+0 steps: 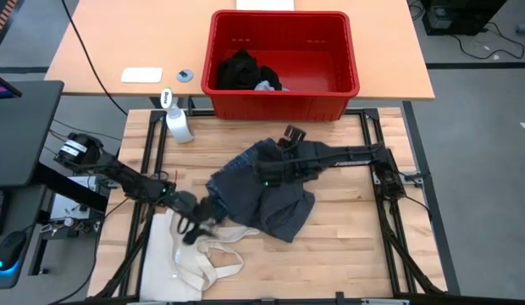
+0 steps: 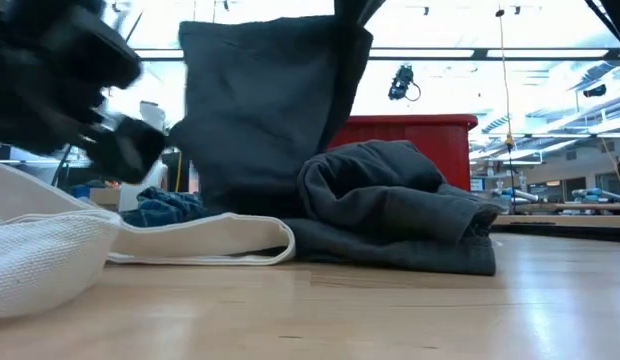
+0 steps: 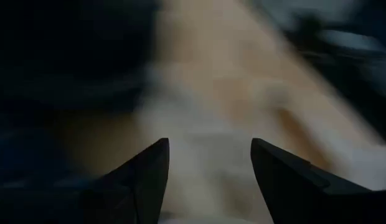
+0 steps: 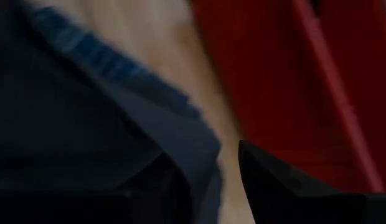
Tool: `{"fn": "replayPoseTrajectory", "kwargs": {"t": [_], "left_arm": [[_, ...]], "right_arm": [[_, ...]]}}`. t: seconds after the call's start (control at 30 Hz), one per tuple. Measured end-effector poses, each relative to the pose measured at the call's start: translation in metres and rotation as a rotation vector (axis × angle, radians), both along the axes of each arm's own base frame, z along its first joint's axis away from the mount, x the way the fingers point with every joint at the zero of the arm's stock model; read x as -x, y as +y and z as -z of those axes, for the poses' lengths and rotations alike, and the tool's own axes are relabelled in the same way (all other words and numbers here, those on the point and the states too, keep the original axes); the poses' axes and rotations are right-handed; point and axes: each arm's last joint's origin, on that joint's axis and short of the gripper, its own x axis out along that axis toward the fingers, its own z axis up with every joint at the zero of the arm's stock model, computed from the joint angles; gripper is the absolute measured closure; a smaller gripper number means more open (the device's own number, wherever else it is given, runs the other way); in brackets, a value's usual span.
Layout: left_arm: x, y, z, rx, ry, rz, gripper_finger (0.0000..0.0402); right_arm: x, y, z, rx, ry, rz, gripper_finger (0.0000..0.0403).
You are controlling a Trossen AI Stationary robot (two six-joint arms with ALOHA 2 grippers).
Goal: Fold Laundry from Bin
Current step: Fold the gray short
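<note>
Dark grey soft garment [image 1: 271, 199], heavy matte knit, lies crumpled mid-tabletop in a rumpled heap; its long axis runs roughly diagonal from upper left to lower right in the high view. Low view shows one part of it [image 2: 265, 120] lifted upright as a flat hanging panel, the rest [image 2: 400, 205] bunched in thick rolled folds on the wood. Blue plaid shirt fabric [image 1: 245, 161] peeks out at the heap's upper left edge, touching it; low view shows a crumpled blue bit [image 2: 165, 208] behind the tote.

Right tool [image 1: 267, 176] sits over the heap's top, arm reaching in from the right. Right wrist view has dark cloth [image 4: 87, 143] bunched against the fingers, so it looks pinched on the garment, though the jaw gap is hidden.

Left tool [image 1: 195, 224] is at the heap's lower left edge, just above the cream woven canvas tote bag [image 1: 190, 258] with looped handles. Left wrist view shows its fingers [image 3: 143, 180] spread, nothing between them.

Large rectangular red plastic bin [image 1: 284, 102], thick rim, slotted upper walls, sits beyond the heap. Inside: a black crumpled piece [image 1: 237, 69] and a small light grey piece [image 1: 265, 85] touching it.

White spray bottle [image 1: 178, 123] stands left of the bin on the light wooden tabletop [image 1: 364, 246].
</note>
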Motion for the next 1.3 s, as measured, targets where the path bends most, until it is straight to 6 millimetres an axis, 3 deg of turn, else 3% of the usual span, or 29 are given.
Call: {"fn": "replayPoseTrajectory", "kwargs": {"t": [0.17,0.37,0.63,0.83,0.93,1.13,1.3], "left_arm": [[0.007,-0.027,-0.014,0.072,-0.147,0.178,0.017],[0.001,-0.024,-0.03,-0.03,-0.377,-0.089,0.017],[-0.015,0.013,-0.039,-0.097,-0.466,-0.461,0.017],[-0.024,0.052,-0.035,-0.115,-0.415,-0.663,0.017],[-0.025,0.072,-0.029,-0.15,-0.346,-0.754,0.017],[-0.019,0.104,-0.011,-0.176,-0.155,-0.934,0.017],[-0.016,0.108,-0.005,-0.18,-0.078,-0.937,0.017]], "right_arm": [[0.001,0.012,0.0,0.038,0.009,-0.04,0.0249],[0.0,-0.001,-0.003,0.151,-0.008,0.018,0.0244],[-0.013,-0.008,-0.003,0.024,-0.056,-0.061,0.0222],[-0.036,0.0,-0.011,-0.243,-0.225,-0.341,0.0208],[-0.042,0.006,-0.016,-0.269,-0.292,-0.406,0.0207],[-0.038,0.02,-0.02,-0.254,-0.319,-0.408,0.0209],[-0.026,0.044,-0.023,-0.306,-0.306,-0.409,0.021]]}}
